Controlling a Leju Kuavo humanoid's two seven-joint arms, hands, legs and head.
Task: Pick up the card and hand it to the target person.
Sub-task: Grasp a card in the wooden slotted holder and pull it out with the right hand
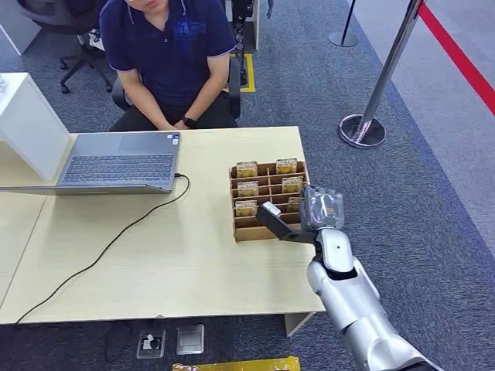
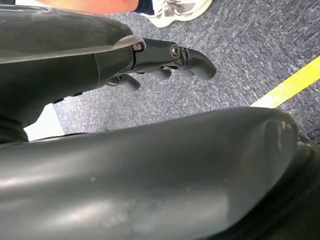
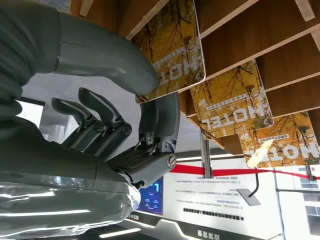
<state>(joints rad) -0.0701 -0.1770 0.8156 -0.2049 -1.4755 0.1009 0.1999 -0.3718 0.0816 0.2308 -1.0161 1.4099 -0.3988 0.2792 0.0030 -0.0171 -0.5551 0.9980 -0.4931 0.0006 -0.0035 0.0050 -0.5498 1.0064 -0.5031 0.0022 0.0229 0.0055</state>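
Right hand is over the near right corner of the brown wooden compartmented card box on the pale wooden table, dark fingers reaching into the near row. In the right wrist view the thick grey thumb and a dark finger close on either side of the nearest yellow hotel card with an autumn-tree print, pinching its edge while it sits in its slot. Two more cards of the same print stand in the slots beyond it. From the head view the box shows two columns of slots, a card standing upright in some of them. Left hand hangs by the blue-grey carpet, fingers loosely curled and holding nothing. A person in a navy polo shirt sits across the table behind an open grey laptop.
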